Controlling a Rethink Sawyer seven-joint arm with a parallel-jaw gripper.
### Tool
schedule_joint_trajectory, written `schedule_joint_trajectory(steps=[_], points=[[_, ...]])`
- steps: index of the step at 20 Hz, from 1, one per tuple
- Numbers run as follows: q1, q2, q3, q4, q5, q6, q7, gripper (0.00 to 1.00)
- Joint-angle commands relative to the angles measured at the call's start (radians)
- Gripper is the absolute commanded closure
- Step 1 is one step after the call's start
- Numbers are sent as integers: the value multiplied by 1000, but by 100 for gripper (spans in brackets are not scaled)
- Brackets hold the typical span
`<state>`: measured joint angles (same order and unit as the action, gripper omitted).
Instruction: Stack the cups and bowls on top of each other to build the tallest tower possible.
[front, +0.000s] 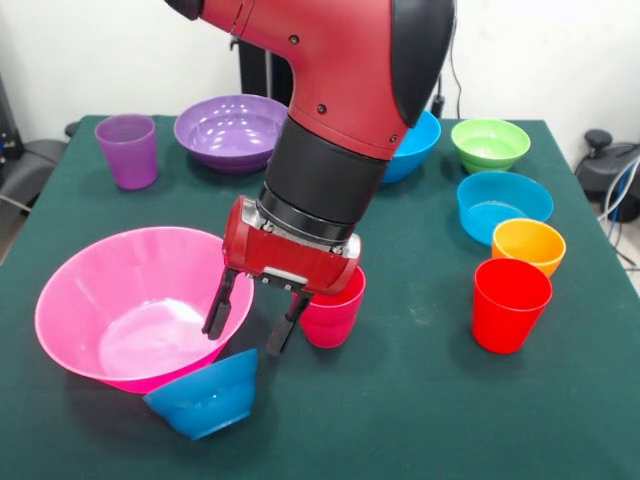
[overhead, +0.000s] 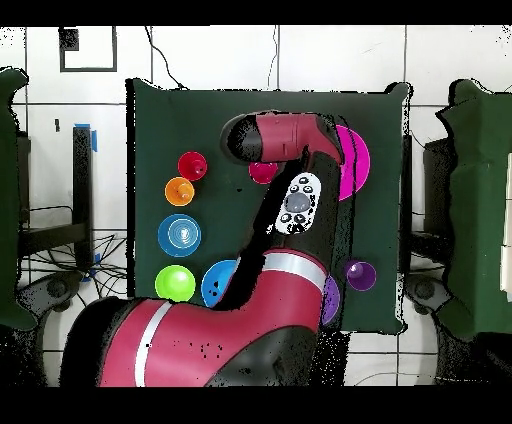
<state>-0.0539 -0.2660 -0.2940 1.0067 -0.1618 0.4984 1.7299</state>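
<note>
Four cups (front: 127, 150); six bowls (front: 137, 305); one arm (front: 340, 110)

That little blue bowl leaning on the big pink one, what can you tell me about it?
The small blue bowl is shiny plastic, round and tapered. It lies tipped on its side at the table's near edge, its rim leaning against the outside of the huge pink bowl. The gripper hangs just above it with its fingers open, not touching. The overhead view hides it under the arm.

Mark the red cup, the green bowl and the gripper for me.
red cup (front: 510, 310): front view, on its outer wall.
green bowl (front: 489, 143): front view, on its inner surface.
gripper (front: 250, 318): front view, midway between the two open black fingertips.
</note>
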Motion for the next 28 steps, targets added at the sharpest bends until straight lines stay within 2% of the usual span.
schedule_joint_trajectory(steps=[1,28], points=[[4,72,73,82,-70,-50,42,0],[19,111,38,74,-63,-98,55,0]])
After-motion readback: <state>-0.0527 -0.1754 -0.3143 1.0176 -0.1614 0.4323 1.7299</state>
